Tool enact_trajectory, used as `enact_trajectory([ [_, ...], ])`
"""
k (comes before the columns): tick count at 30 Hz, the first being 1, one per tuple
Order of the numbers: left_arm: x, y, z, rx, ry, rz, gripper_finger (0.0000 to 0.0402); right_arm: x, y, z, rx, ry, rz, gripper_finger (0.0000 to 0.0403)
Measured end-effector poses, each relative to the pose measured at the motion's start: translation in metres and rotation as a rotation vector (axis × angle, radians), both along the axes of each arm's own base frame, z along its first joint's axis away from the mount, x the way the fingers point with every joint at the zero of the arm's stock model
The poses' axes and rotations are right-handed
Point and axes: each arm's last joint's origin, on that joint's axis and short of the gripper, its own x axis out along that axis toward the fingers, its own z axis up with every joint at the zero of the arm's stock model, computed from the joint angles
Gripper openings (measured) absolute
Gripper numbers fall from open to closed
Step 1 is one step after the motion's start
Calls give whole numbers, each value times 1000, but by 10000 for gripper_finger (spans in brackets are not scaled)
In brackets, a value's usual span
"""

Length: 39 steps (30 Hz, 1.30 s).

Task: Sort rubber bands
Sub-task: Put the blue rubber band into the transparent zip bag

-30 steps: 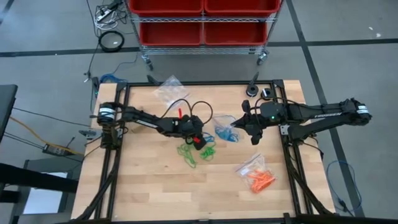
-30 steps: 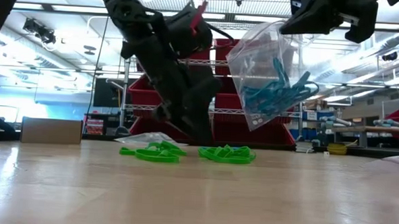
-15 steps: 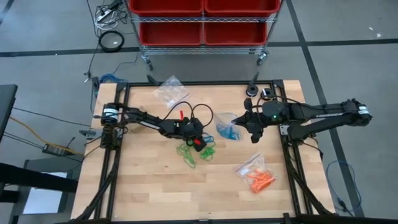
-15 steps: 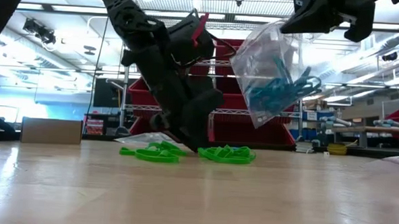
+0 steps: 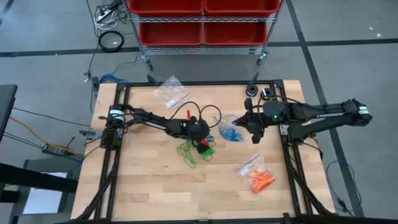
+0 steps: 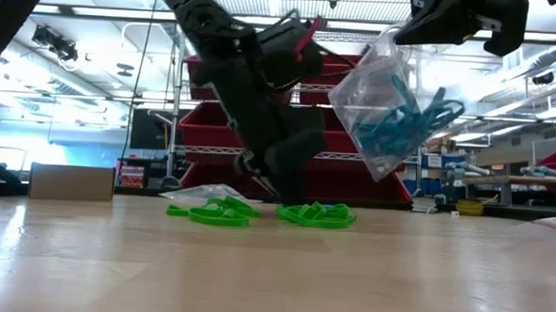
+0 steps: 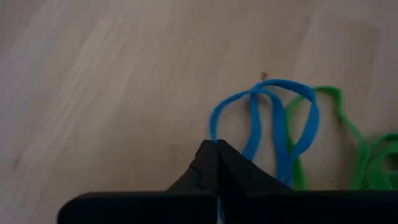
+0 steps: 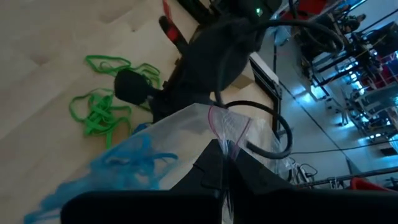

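Observation:
Two piles of green rubber bands (image 5: 186, 152) (image 6: 318, 214) lie mid-table. Among them lies a blue rubber band (image 7: 267, 118), and my left gripper (image 7: 217, 149) (image 5: 205, 143) has come down on it and is shut on it. My right gripper (image 5: 239, 121) (image 8: 224, 155) is raised above the table to the right of that spot. It is shut on a clear plastic bag (image 6: 393, 109) (image 5: 227, 129) with blue bands inside, which hangs below it. My left gripper pinches one end of the blue band's loop (image 7: 214, 134) between its two fingertips. The fingers slant down from the table's left side. The rest of the loop lies ahead of the fingers on the wood, next to green bands. My right gripper pinches the clear bag's top edge at its pink zip line (image 8: 224, 127) between the two fingers. The bag hangs below the fingers, clear of the table, with the blue bands gathered in its lower part (image 8: 124, 168).
A clear bag of orange bands (image 5: 256, 174) lies near the right front. An empty clear bag (image 5: 170, 90) lies at the far edge. Red bins on a wire shelf (image 5: 202, 22) stand beyond the table. Black cables loop over my left arm (image 5: 199, 112).
My left gripper has moved toward the table's right edge and sunk a little onto the green piles, rolled slightly, and shut on the blue band. The bag under my right gripper has swung a little.

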Motion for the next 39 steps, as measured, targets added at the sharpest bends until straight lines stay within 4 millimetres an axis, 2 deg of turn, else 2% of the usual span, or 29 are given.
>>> enact_trajectory([
  [5,13,-17,30,82,57,-64,2,0,0,0,2,0,-1,0],
  [13,20,-42,89,274,151,-67,1,0,0,0,5,0,6,0],
  [24,24,-63,164,484,98,-56,0,-1,4,-2,8,19,24,0],
  [34,24,-63,235,661,-35,-53,0,-3,7,-5,-22,59,54,0],
  [39,27,-53,256,700,-94,-49,0,-3,7,-5,-44,63,64,0],
])
